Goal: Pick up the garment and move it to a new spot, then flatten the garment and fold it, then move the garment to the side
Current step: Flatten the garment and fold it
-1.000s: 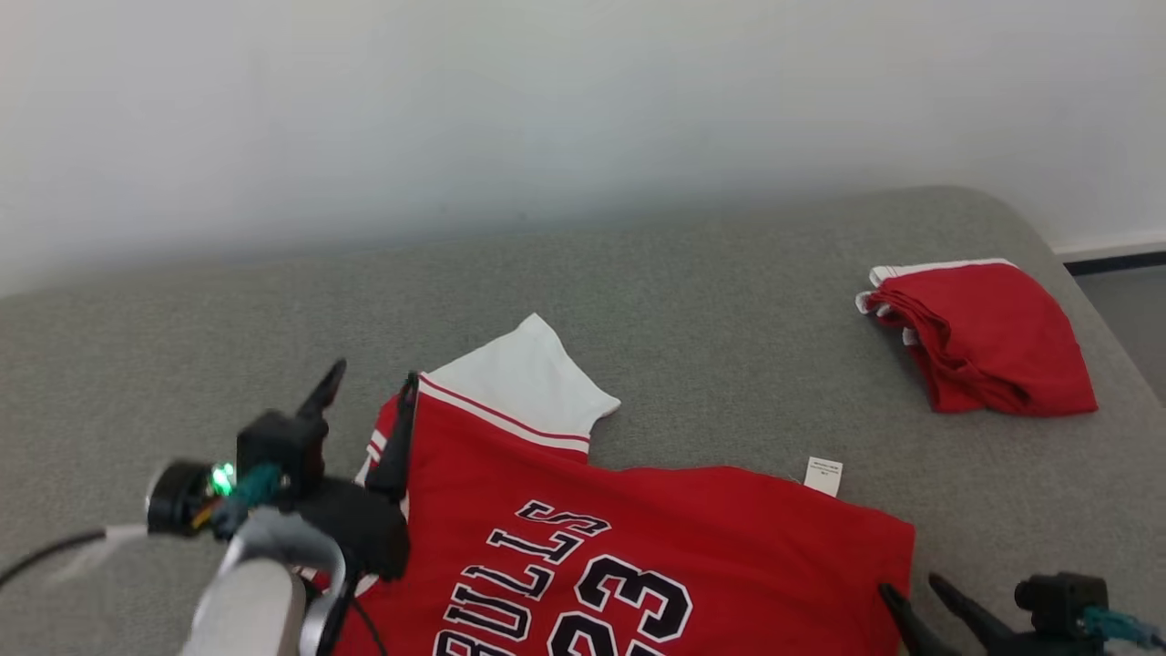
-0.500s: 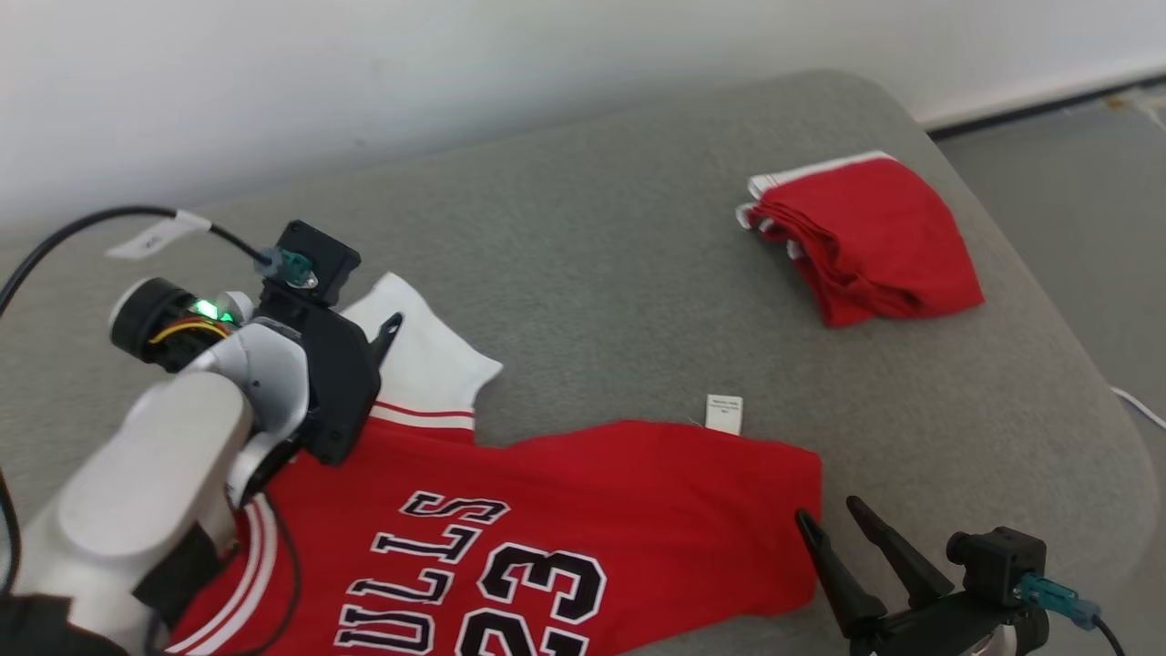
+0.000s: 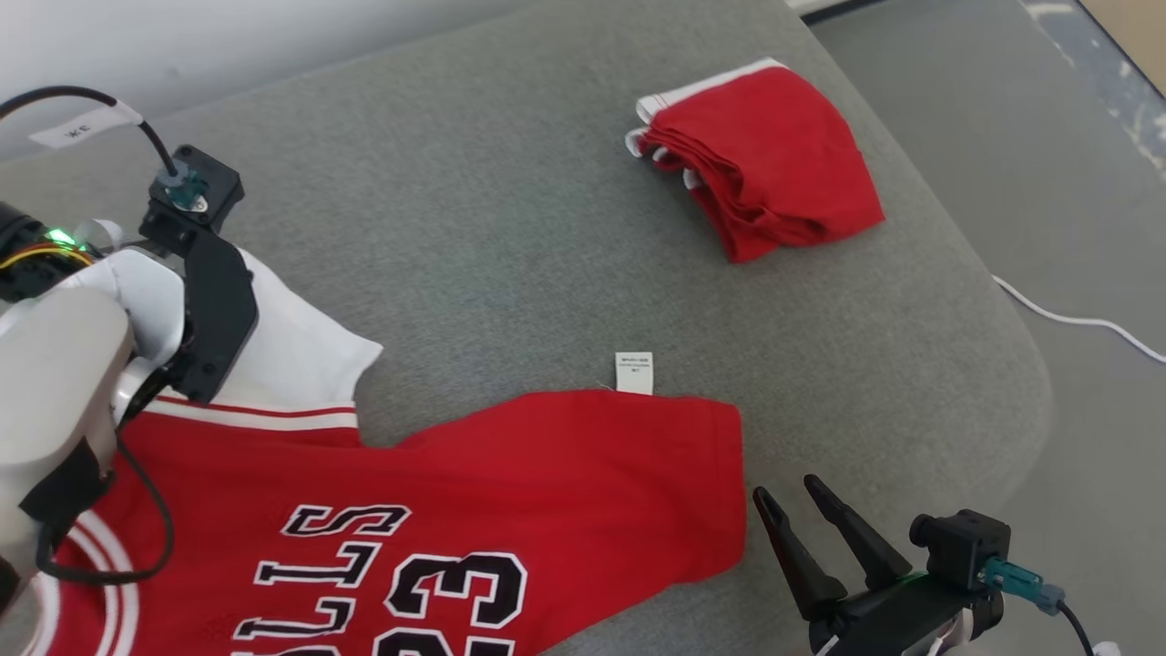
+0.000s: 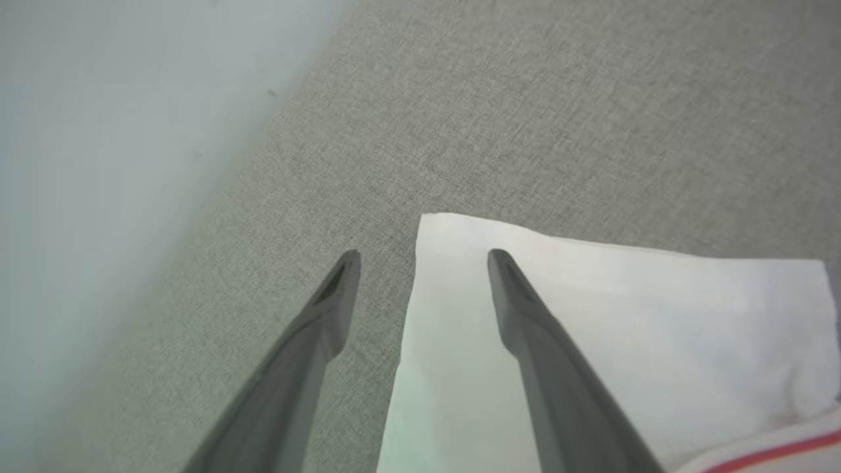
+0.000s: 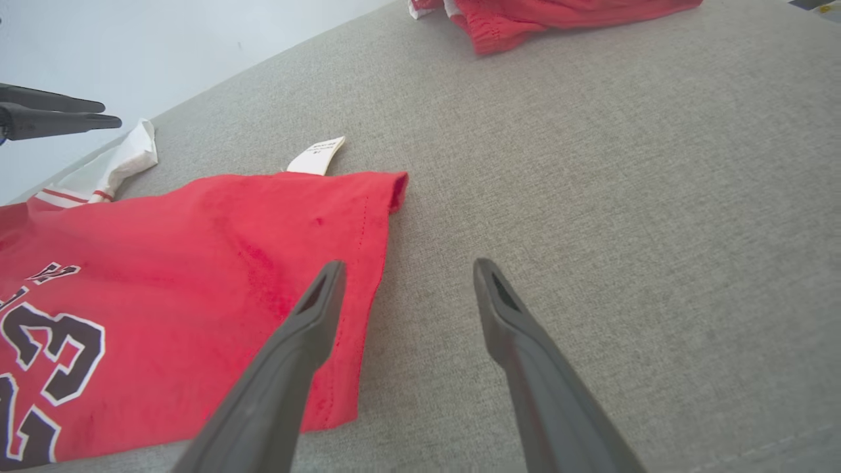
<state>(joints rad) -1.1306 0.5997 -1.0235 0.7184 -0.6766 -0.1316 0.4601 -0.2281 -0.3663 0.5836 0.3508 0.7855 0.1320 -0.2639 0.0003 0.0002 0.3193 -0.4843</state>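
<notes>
At the left side of the grey cushion (image 3: 510,210), our left tool (image 4: 424,256) is open. One finger is above the jersey's white sleeve (image 3: 301,351), the other above bare grey; we cannot tell whether either touches.

The red jersey (image 3: 547,474) lies flat on the near left part of the cushion. Its long axis runs left to right, with the sleeve toward the far left and the stitched hem facing right. Our left arm covers part of its left end, and the bottom edge of the head view cuts off its lettering. The print on the white label (image 3: 634,373) at its far edge is too small to read.

Our right tool (image 3: 784,487) is open and empty just beside the hem. A folded red garment (image 3: 774,164) rests near the far right corner.
</notes>
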